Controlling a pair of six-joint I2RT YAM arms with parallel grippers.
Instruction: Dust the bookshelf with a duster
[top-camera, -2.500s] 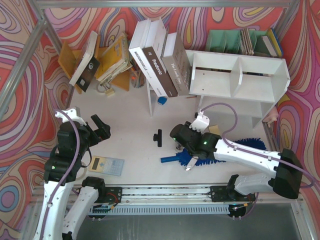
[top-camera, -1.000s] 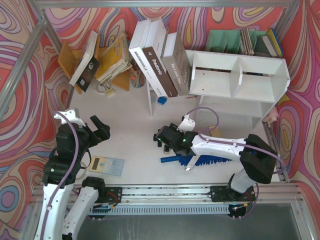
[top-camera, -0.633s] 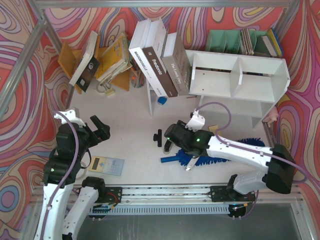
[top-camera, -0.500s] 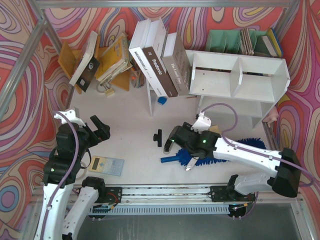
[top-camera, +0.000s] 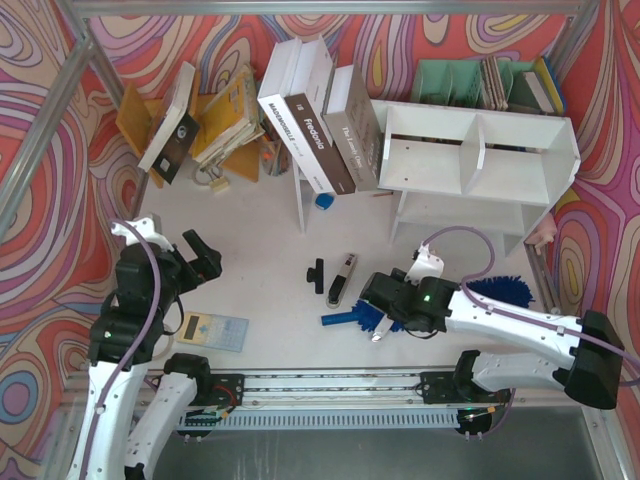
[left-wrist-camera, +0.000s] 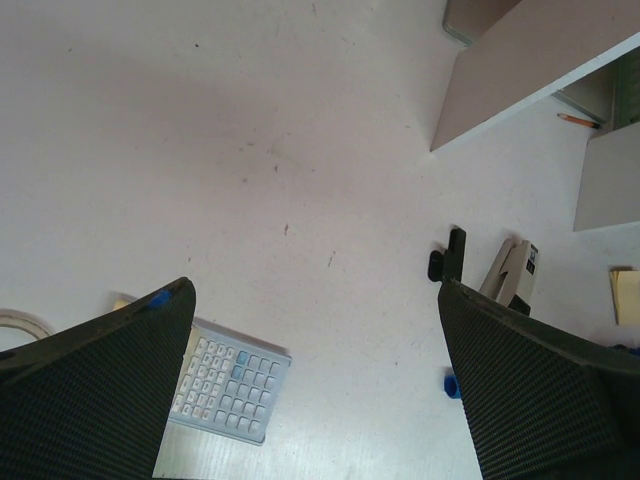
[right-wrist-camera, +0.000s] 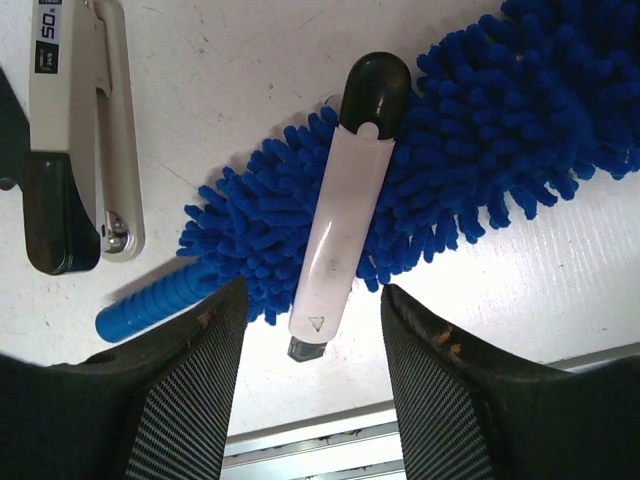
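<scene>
- Overhead, the white tabletop (top-camera: 250, 220) lies between swirl-patterned walls, with both arms bolted at its near edge.
- At the far right stands the bookshelf (top-camera: 480, 150), a white unit with two cubbies split by a central divider and a lower shelf beneath.
- In front of that unit, near the right arm, the bright-blue duster (right-wrist-camera: 520, 110) lies flat on the tabletop, its slim handle pointing left.
- Above the duster's handle end hangs the right hand (right-wrist-camera: 310, 300), its fingers (right-wrist-camera: 170, 400) part-spread on either side of the slim white tool and gripping nothing.
- At the left, the left hand (left-wrist-camera: 315, 300) is held over bare tabletop, its fingers spread wide and empty, well apart from the duster.
- Close to the left arm's base, a pale calculator (top-camera: 213, 330) lies on the tabletop.
- Just left of the duster's fluff lies a black-and-silver stapler (right-wrist-camera: 75, 130).
- Across the fluff rests a slim white tool (right-wrist-camera: 345, 200) with a black cap.
- Beside the stapler sits a small black piece (top-camera: 316, 274).
</scene>
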